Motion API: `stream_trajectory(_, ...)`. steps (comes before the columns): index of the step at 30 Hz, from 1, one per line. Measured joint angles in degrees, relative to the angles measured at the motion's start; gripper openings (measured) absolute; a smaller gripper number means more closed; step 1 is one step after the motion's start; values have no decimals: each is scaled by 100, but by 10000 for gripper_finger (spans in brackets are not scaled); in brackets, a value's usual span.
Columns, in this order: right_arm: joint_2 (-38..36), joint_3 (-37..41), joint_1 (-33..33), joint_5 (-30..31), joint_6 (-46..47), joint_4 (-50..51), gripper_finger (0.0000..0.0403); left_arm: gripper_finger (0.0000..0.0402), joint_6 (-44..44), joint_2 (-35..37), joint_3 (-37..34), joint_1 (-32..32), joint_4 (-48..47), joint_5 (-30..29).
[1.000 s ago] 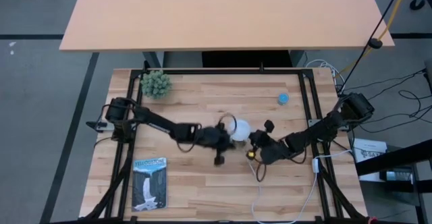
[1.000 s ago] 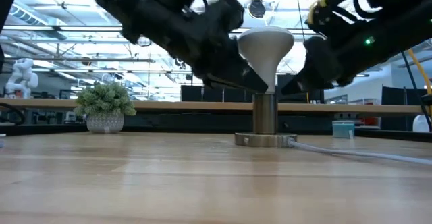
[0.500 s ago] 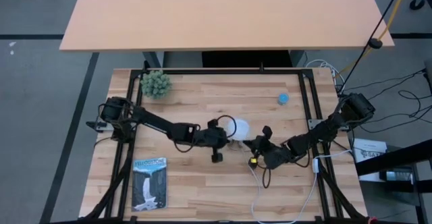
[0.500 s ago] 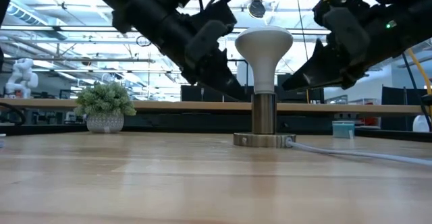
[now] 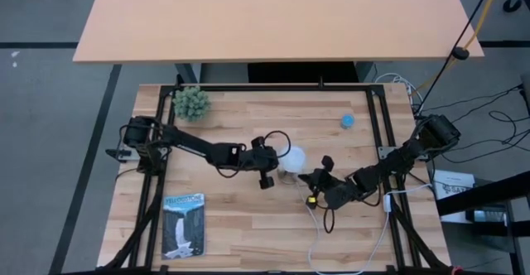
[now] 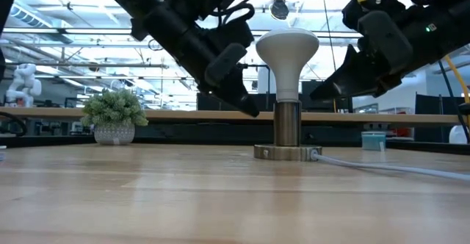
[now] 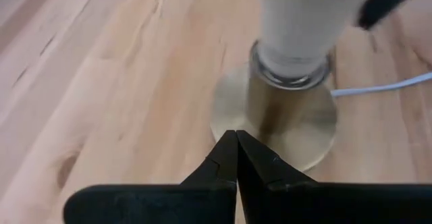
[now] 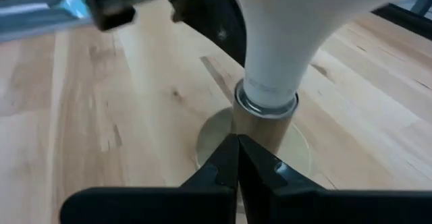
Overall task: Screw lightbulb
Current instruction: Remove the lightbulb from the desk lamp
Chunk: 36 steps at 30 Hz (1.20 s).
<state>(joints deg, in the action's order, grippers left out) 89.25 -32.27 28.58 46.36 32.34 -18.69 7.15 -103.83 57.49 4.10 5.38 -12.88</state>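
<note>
Bulb (image 6: 287, 56) upright in socket (image 6: 287, 132) mid-bench (image 5: 240, 217), touched by neither hand; left hand (image 7: 235, 158) pinched closed just beside it, right hand (image 8: 237, 158) likewise closed, opposite side

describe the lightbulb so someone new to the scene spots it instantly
Mid-table on the wooden table, between the left gripper and right gripper, a metal socket stands on a round base. The lightbulb sits upright in it: the only white, mushroom-shaped dome.
</note>
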Motion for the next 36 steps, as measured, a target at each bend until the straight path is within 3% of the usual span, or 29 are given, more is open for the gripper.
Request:
stream_trajectory(12,0,0,-9,-3,-20,-74,9,0,-14,0,0,-161,3,210)
stream_trajectory(23,-1,0,-13,-14,141,-93,126,0,-29,0,0,-138,0,211)
stream_trajectory(27,0,0,-17,-66,28,-572,150,0,-49,0,-3,-144,127,210)
stream_trajectory(31,-2,0,-165,-304,-637,-948,134,0,-488,0,-4,-180,718,210)
stream_trajectory(36,-2,0,-332,-320,-815,-952,66,0,-748,0,-4,-306,1128,350)
